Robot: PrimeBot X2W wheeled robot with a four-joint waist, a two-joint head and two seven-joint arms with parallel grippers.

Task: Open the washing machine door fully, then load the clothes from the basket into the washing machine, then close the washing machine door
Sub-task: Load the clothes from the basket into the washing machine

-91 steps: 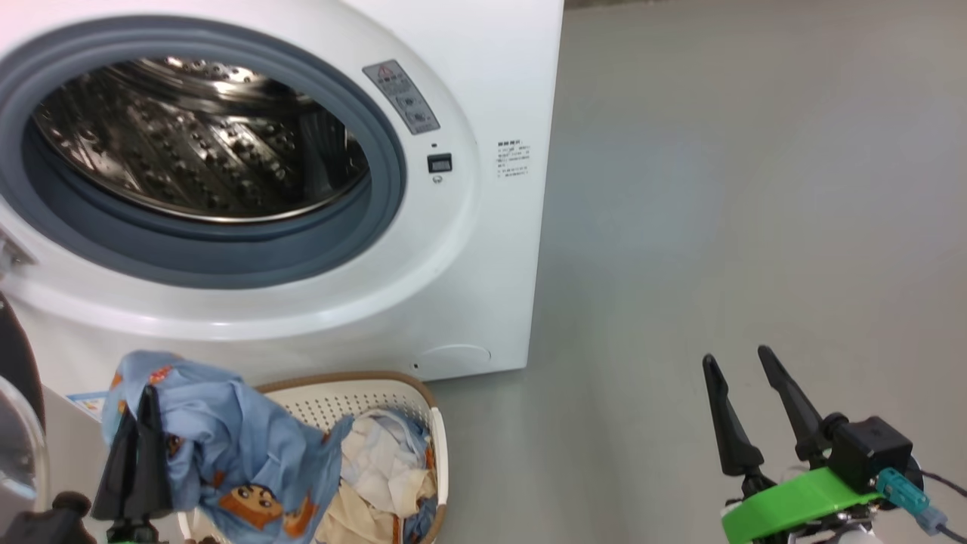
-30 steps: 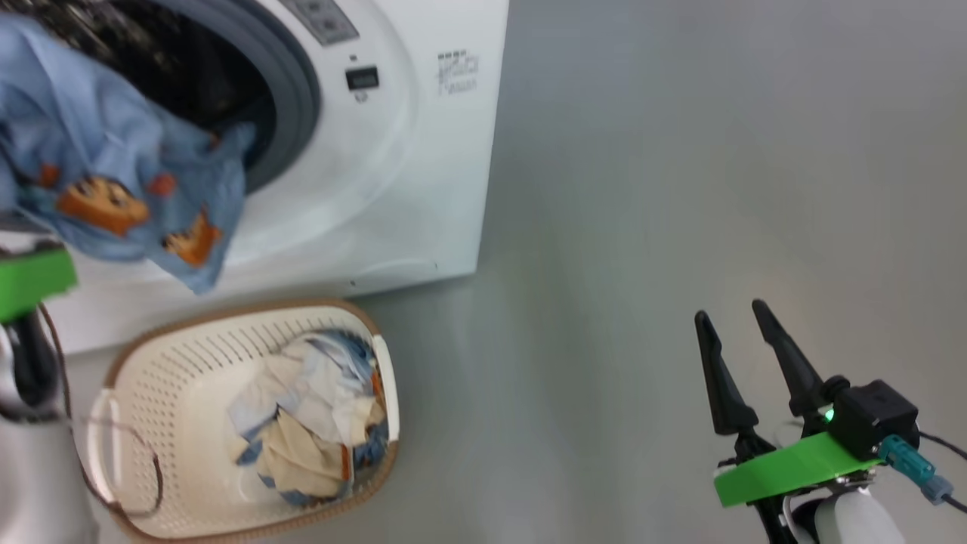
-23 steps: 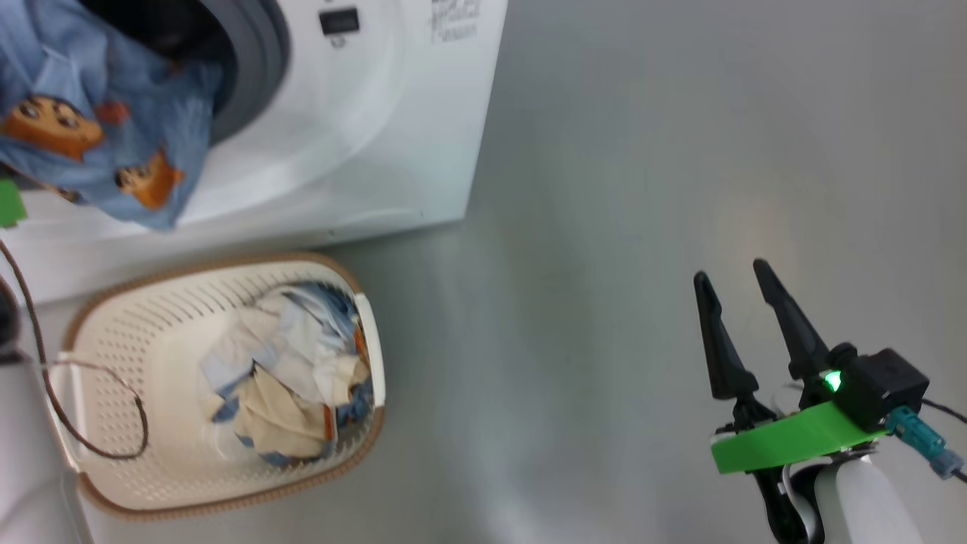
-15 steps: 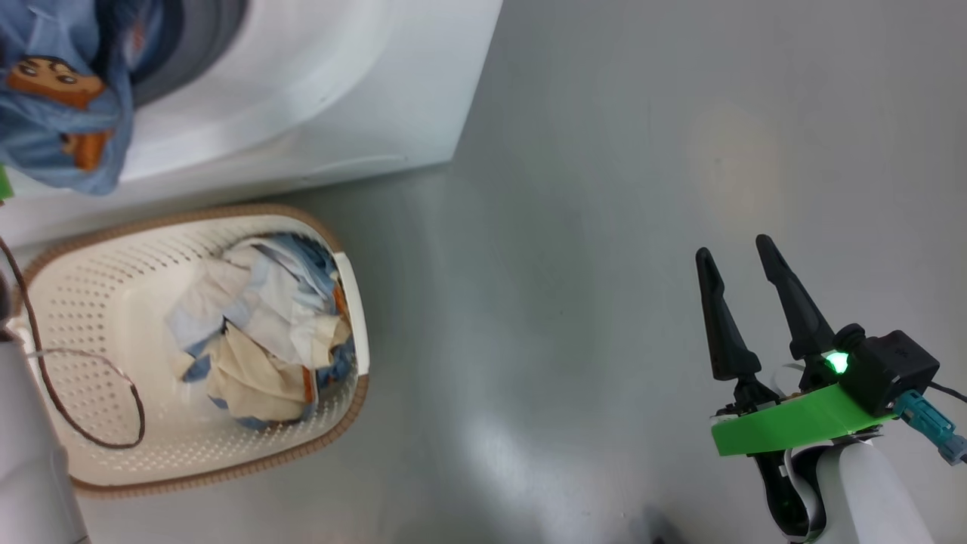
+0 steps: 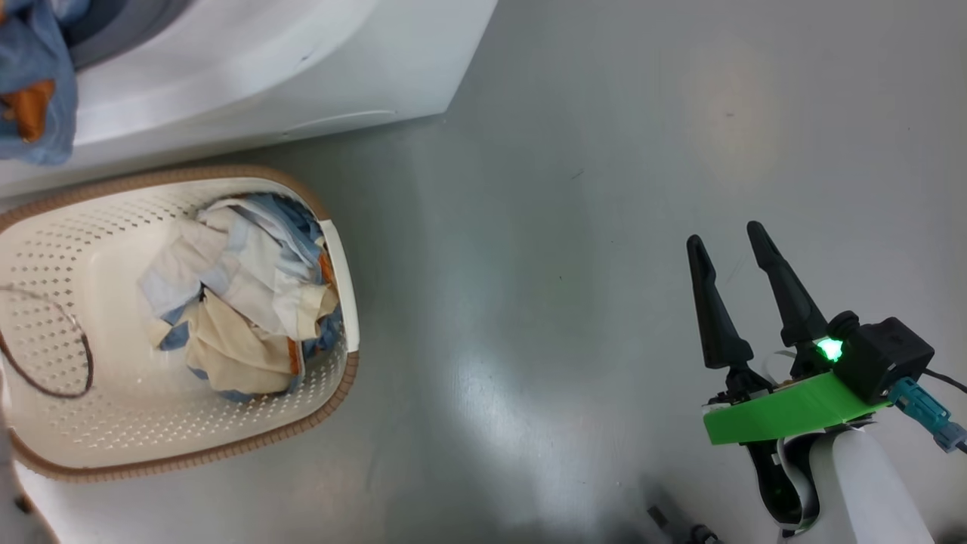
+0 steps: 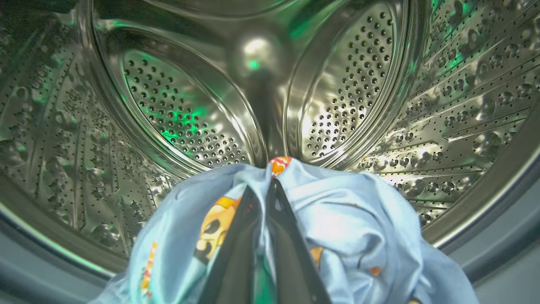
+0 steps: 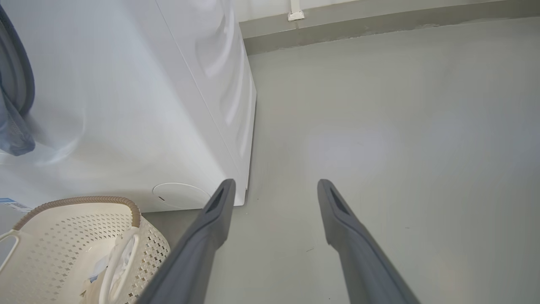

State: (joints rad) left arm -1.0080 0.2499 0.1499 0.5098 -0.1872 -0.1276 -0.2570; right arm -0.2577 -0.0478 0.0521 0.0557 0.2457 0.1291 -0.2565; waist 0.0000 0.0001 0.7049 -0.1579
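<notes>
the left gripper (image 6: 270,192) is now in the mouth of the washing machine (image 5: 264,68), its fingers clenched on a light-blue cartoon-print garment (image 6: 358,219) that bunches around them in front of the perforated steel drum (image 6: 181,109). three seconds ago that garment was only just lifted above the basket (image 5: 344,264); it has since been carried up to the grey gasket (image 6: 514,236). the head view has also swung down, so the machine sits in its top left corner with a fold of the garment at the opening. that shift is the camera's, not the machine's. what shows of the drum behind the cloth is bare, so this is probably the first piece in. a heap of blue and cream clothes (image 5: 242,302) lies in the basket on the floor (image 5: 566,227), just in front of the machine. the right gripper (image 5: 723,233) hovers over bare floor, well apart, fingers spread and grasping nothing. the release should come deeper in, so no cloth drapes over the gasket.
</notes>
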